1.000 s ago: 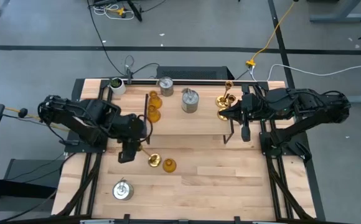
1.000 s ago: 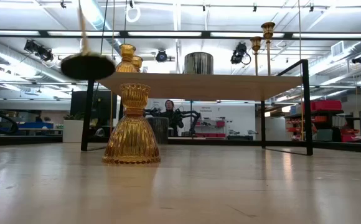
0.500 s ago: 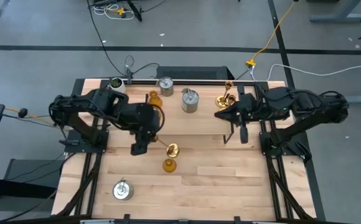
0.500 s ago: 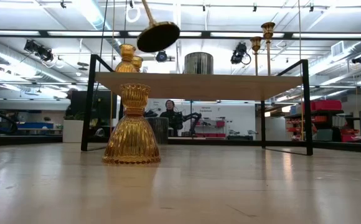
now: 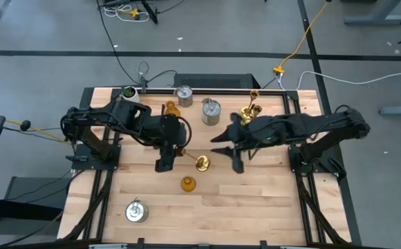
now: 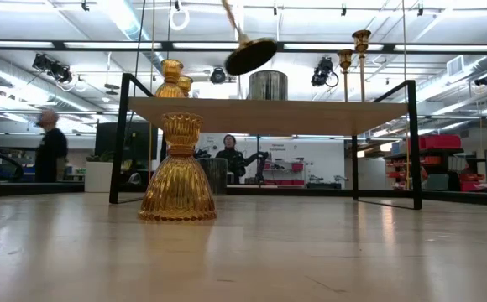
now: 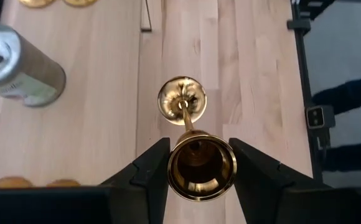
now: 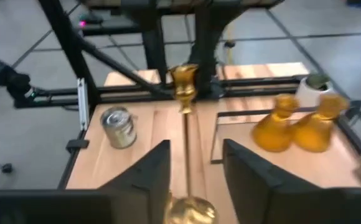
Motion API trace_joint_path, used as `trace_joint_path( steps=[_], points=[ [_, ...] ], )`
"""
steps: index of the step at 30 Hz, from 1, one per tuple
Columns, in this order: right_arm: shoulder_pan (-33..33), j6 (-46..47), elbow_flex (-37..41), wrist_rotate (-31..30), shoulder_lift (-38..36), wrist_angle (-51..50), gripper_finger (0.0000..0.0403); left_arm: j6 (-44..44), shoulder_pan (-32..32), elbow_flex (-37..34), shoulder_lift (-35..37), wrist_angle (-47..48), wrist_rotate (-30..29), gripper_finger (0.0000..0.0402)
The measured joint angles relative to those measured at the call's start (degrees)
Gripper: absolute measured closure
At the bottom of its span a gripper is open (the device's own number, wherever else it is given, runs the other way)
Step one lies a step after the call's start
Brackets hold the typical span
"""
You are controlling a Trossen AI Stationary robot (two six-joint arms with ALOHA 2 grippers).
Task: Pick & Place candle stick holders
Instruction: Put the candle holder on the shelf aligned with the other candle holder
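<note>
My left gripper (image 5: 171,153) is shut on a gold brass candle stick holder (image 5: 195,161), held in the air over the table's middle. Its flared base (image 6: 250,56) shows high up in the low view. My right gripper (image 5: 227,151) is open. Its fingers are still short of that base (image 8: 190,211). An amber holder (image 5: 187,183) stands on its wide foot on the table. A silver can-shaped holder (image 5: 136,211) stands near the front left. My left gripper pinches the candle cup (image 7: 201,163) at the holder's top end between its two fingers (image 7: 149,171). The fingers slant down from the table's left. The stem (image 7: 185,118) runs on ahead of them to the base. The holder is tilted and clear of the table.
A wooden rack with black wire sides (image 5: 214,131) spans the far half of the table. It carries amber holders (image 5: 171,114), a silver can (image 5: 211,111) and gold holders (image 5: 250,107). A whitish cup (image 5: 130,94) sits at the far left. A person walks in the room behind (image 6: 52,151).
My left gripper has carried the gold holder up and toward the table's right edge, its base swinging rightward. My right gripper has left the gold holders on the rack, moved toward the table's left and near edge, come down toward the carried holder's base, and opened.
</note>
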State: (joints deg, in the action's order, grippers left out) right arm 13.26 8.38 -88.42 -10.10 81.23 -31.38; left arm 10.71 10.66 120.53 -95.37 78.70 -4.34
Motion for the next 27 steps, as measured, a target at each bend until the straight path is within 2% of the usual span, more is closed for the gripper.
trace_joint_path(
  steps=[6,11,20,27],
  points=[
    [1.47,-2.81,0.0,-0.05,3.21,5.96,0.0182,-0.01,0.0,0.0,0.13,-2.08,-0.59,0.0246],
    [2.22,-3.08,0.0,-3.4,3.45,8.99,0.0148,-0.01,0.0,0.0,0.13,-3.14,-0.96,0.0247],
    [2.42,-3.06,0.14,-6.0,3.45,10.58,0.0145,-1.4,0.0,0.0,0.13,-7.46,-1.73,0.0247],
    [2.75,-2.29,5.25,-6.02,3.45,15.59,0.0156,-2.37,0.0,0.0,0.2,-9.21,-2.05,0.0247]
  ],
)
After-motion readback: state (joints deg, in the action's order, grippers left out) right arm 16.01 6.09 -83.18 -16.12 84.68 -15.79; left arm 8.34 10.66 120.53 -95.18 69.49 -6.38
